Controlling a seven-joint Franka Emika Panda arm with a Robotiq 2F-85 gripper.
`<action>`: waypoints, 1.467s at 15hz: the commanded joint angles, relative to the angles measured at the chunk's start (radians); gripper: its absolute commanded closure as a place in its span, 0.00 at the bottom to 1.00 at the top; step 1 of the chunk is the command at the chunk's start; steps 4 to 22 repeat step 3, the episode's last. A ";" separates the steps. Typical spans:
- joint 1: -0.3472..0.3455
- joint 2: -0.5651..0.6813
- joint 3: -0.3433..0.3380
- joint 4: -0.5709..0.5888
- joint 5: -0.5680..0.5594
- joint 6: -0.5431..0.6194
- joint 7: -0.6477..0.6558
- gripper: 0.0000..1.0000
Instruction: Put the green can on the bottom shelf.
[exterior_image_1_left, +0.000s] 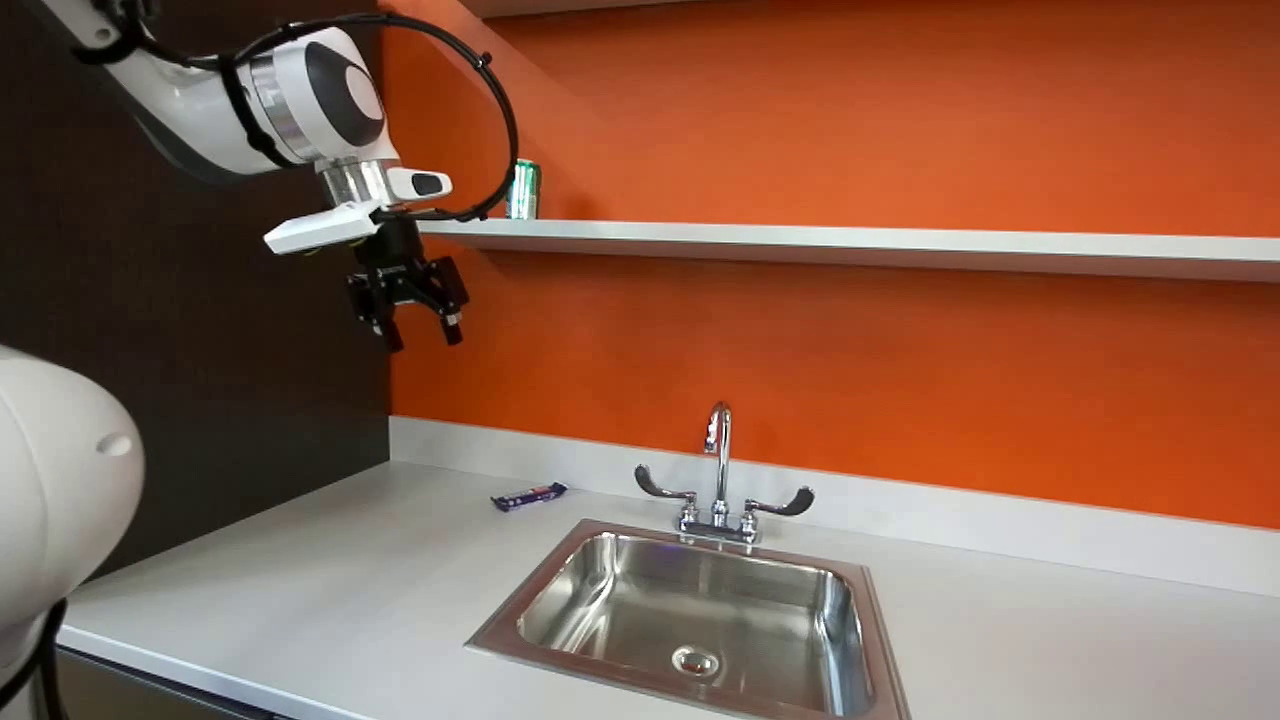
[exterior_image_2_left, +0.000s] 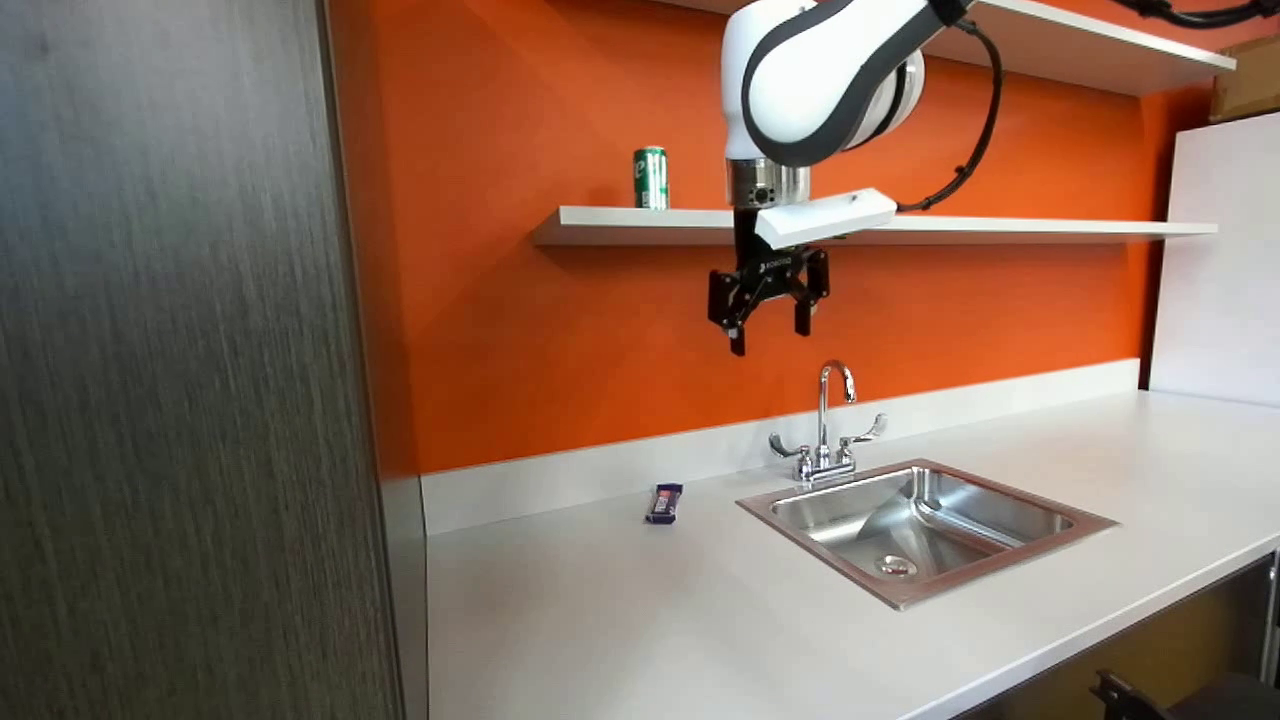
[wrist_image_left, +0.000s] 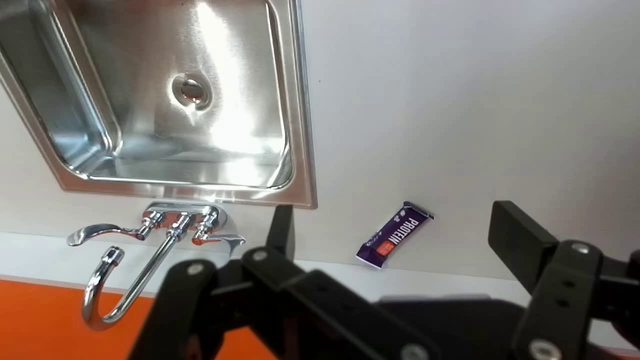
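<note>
Long white lower shelf (exterior_image_2_left: 600, 218): the landmark; a matching white upper shelf (exterior_image_2_left: 1090, 55) runs above it.
Cylindrical green metal can (exterior_image_2_left: 651, 178): upright on the lower shelf, near one end.
Black two-fingered gripper (exterior_image_2_left: 770, 337): hangs in front of the lower shelf, reaching below its level, apart from the can; jaws wide, holding nothing.
Can placing: looks finished, if this is the shelf meant.
White jointed arm (exterior_image_2_left: 810, 95): the step in hand is probably to back clear; best drawn straight out from the lower shelf, rising only once past its edge.
Black cable loop (exterior_image_1_left: 485, 62): steer it off the can; a brush could topple it.
</note>
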 joint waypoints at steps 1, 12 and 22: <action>-0.022 -0.001 0.018 -0.008 0.010 0.005 -0.008 0.00; -0.022 -0.001 0.016 -0.015 0.011 0.011 -0.008 0.00; -0.022 -0.001 0.016 -0.015 0.011 0.011 -0.008 0.00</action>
